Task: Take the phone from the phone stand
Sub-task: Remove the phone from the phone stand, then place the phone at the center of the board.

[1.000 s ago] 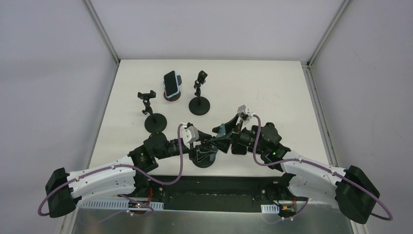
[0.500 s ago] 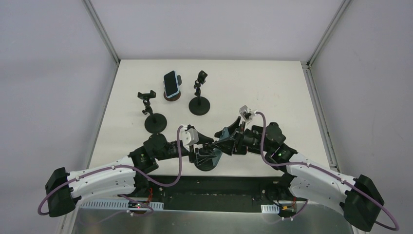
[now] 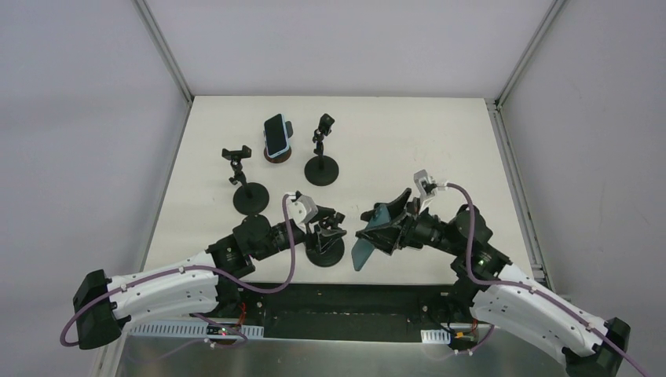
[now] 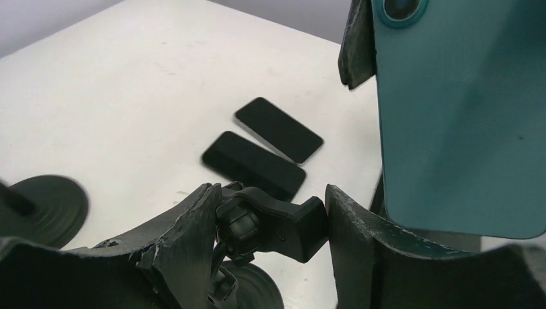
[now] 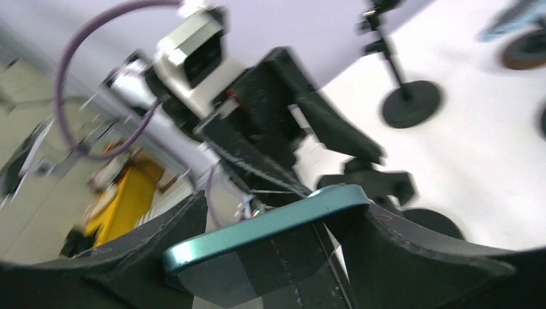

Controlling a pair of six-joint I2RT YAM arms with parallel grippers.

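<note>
1. Left arm (image 3: 173, 279) stretches low towards centre; left gripper (image 4: 270, 212) clamps the stand (image 3: 326, 255) head, one finger each side.
2. Right arm (image 3: 534, 302) bends inward, wrist raised; right gripper (image 5: 277, 222) grips the phone (image 4: 463, 129) edgewise, jaws wide.

Teal phone (image 4: 460, 129) smooth satin back, blk stand clamp (image 4: 273, 222) matt plastic, table (image 4: 116, 90) white matt.

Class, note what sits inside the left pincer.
The left pincer grips the stand's black clamp between its fingers; the clamp holds no phone. Below, the fingers cover most of the stem and base.
</note>
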